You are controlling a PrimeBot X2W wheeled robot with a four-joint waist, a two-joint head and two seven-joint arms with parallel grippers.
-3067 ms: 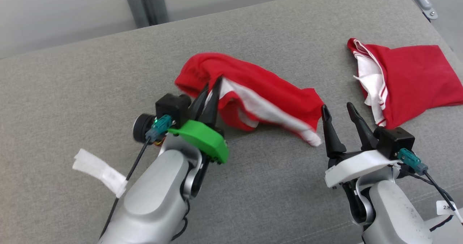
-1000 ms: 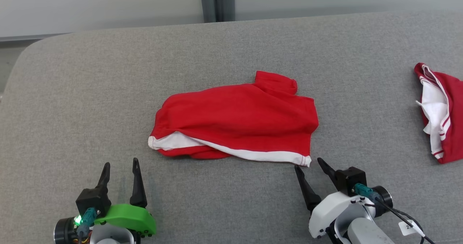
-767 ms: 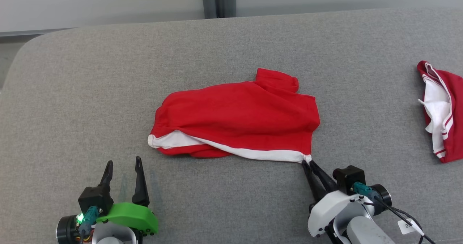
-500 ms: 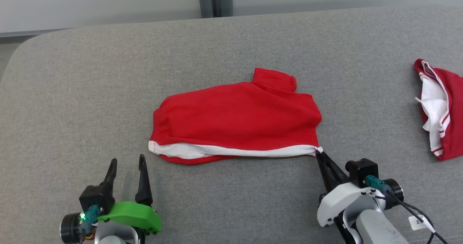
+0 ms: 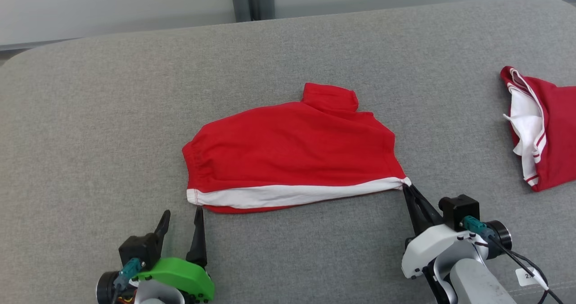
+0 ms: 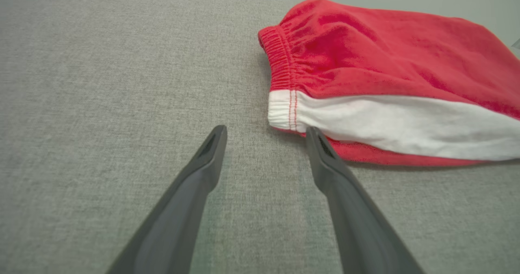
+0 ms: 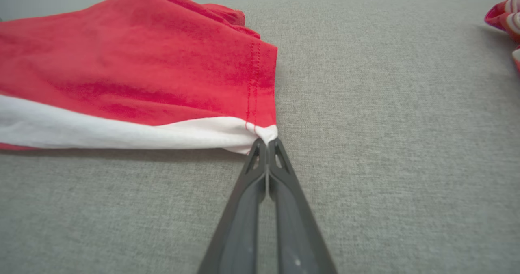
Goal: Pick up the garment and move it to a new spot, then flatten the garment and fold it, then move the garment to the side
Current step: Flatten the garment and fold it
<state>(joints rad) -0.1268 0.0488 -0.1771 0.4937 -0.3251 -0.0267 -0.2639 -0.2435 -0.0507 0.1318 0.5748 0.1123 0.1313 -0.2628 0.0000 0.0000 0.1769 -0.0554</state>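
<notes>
Garment (image 5: 292, 153) now pulled flatter; right hand (image 5: 407, 188) has clamped its white corner, left hand (image 5: 182, 211) stays spread.

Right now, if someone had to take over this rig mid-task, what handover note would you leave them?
Right gripper: shut on the hem corner of the red shorts, at the white stripe.
Left gripper: open, empty, low beside the waistband corner, not gripping it.
The shorts lie mid-way across the grey cushion, mostly spread. A second red-and-white garment lies off to the right.
Done: shorts set down.
Left: probably grip the waistband corner, pull flat, fold, move aside.
</notes>
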